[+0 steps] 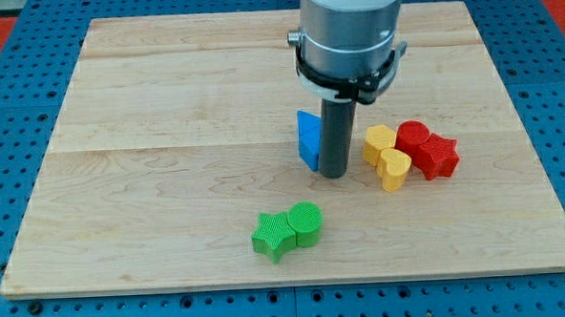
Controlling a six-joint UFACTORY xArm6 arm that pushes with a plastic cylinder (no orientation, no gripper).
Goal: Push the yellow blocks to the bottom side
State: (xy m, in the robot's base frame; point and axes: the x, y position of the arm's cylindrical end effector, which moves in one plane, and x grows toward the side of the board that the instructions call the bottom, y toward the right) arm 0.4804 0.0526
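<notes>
Our tip (334, 174) rests just right of the blue block (308, 139), seemingly touching it. The two yellow blocks (386, 156) lie further right, the red blocks (429, 149) beyond. We carry no gripper.

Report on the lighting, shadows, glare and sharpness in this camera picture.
Camera view: even, diffuse light, no glare on the wooden board; soft short shadows under the green blocks, the yellow blocks and the red blocks; focus sharp throughout; my tip, beside the blue block, shows no motion blur; the board's edges look straight, no noticeable distortion.
</notes>
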